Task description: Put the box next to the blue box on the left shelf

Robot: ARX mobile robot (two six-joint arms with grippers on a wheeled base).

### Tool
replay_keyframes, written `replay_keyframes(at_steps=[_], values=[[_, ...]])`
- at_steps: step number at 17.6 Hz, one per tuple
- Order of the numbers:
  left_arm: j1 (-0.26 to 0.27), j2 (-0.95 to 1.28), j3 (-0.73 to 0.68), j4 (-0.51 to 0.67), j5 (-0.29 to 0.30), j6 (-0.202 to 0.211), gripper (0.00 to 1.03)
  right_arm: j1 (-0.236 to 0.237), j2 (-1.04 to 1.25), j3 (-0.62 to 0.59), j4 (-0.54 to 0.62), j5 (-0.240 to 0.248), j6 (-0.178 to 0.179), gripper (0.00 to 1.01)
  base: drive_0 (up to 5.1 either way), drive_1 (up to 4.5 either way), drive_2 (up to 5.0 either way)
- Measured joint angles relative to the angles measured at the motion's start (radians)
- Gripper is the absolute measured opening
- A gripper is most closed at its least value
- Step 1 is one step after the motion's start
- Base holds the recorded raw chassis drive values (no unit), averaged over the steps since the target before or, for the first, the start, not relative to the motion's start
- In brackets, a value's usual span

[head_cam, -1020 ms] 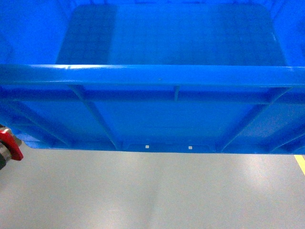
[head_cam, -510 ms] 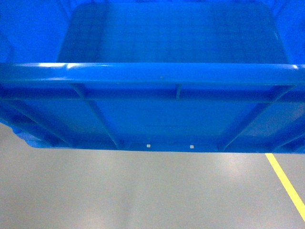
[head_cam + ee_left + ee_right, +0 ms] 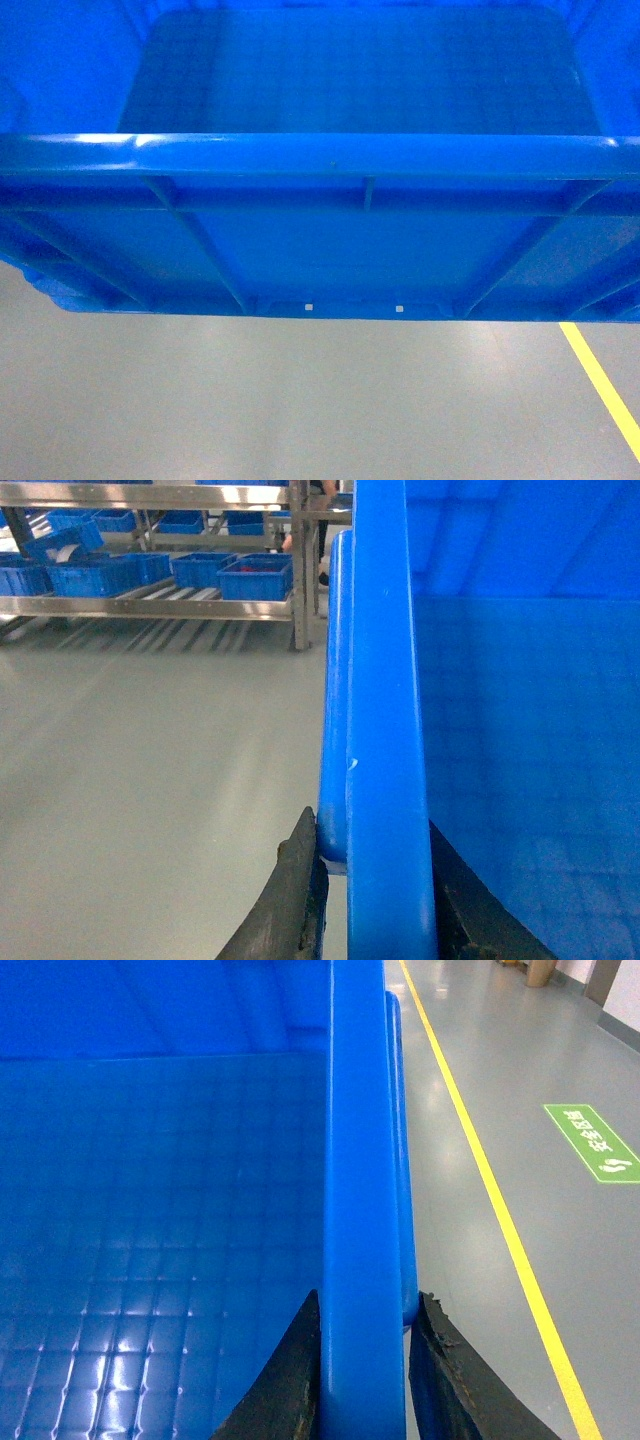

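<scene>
Carrying the box clear of the grey floor, one arm on each side wall so the wide load stays level; it fills the upper head view, held close in front of the robot. Interior looks bare, a grid-patterned bottom and nothing else.

The left shelf stands well apart in the left wrist view, a metal rack with several blue crates on its roller deck. Judged: transit stage, placement not yet begun. Which crate is the target neighbour, cannot tell.

Left gripper: jaws clamped on the box's left rim, one dark finger outside, one inside. Right gripper: same hold on the right rim.

A yellow floor line and green floor marking run beside the right wall.

Hidden: both arms and the box's far wall.
</scene>
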Motion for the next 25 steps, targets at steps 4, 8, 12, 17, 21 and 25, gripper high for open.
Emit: replay_keyframes(at_steps=[4, 8, 12, 17, 21, 25], values=[[0.000, 0.000, 0.000, 0.003, 0.000, 0.000, 0.16, 0.000, 0.000, 0.000, 0.000, 0.000, 0.000, 0.18, 0.0, 3.98, -4.1], [0.000, 0.000, 0.000, 0.001, 0.000, 0.000, 0.16, 0.000, 0.000, 0.000, 0.000, 0.000, 0.000, 0.18, 0.0, 4.01, -4.0], [0.000, 0.000, 0.000, 0.002, 0.001, 0.000, 0.16, 0.000, 0.000, -0.001, 0.000, 0.000, -0.002, 0.18, 0.0, 3.99, -4.0], [0.001, 0.001, 0.000, -0.001, 0.000, 0.000, 0.16, 0.000, 0.000, -0.002, -0.002, 0.000, -0.002, 0.18, 0.0, 4.00, -4.0], [0.000, 0.001, 0.000, -0.002, 0.000, 0.000, 0.16, 0.000, 0.000, -0.002, -0.002, 0.000, -0.002, 0.18, 0.0, 4.03, -4.0], [0.000, 0.001, 0.000, 0.000, 0.000, 0.000, 0.16, 0.000, 0.000, -0.002, -0.003, -0.001, -0.002, 0.18, 0.1, 4.09, -3.9]])
